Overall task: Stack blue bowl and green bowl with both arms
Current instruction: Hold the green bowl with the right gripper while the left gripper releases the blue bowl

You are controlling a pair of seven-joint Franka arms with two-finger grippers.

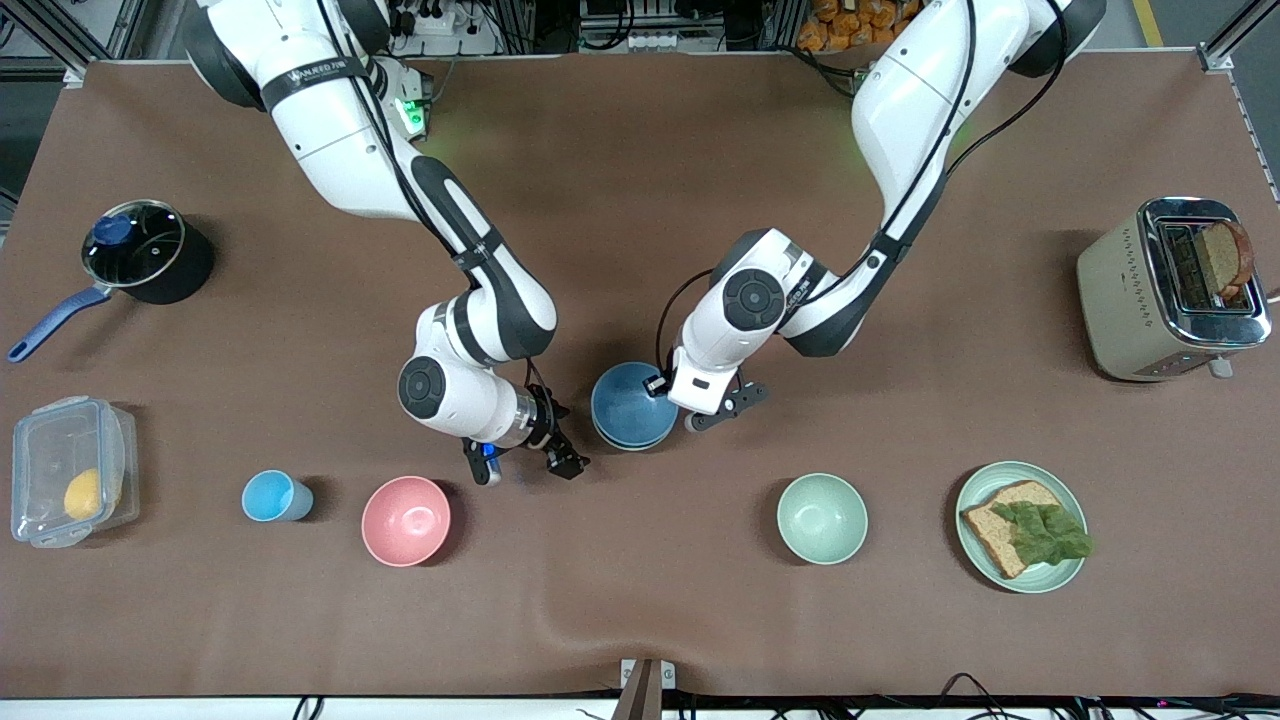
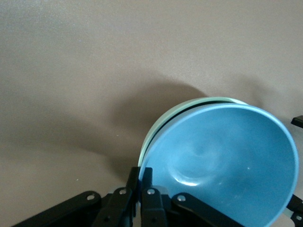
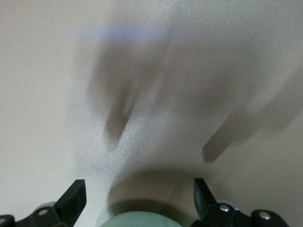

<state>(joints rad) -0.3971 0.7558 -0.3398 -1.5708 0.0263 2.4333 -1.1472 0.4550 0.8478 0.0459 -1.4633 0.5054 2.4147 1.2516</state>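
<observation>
1. There is writing on a black band on the right arm's upper link; I cannot make out what it says.
2. The round, smooth, medium-blue bowl [image 1: 627, 403] sits nested in the round sage-green bowl [image 2: 163, 124], mid-table, farther from the front camera than the round pink bowl [image 1: 405, 520].
3. The left pincer [image 2: 140, 182] is closed on the stacked bowls' rim at the edge toward the left arm's end.
4. The right pincer [image 1: 525, 466] hangs spread open and empty just beside the stack, toward the right arm's end.

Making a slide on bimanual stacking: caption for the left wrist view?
Left gripper pinches the blue bowl rim, nested in the green bowl.
</observation>
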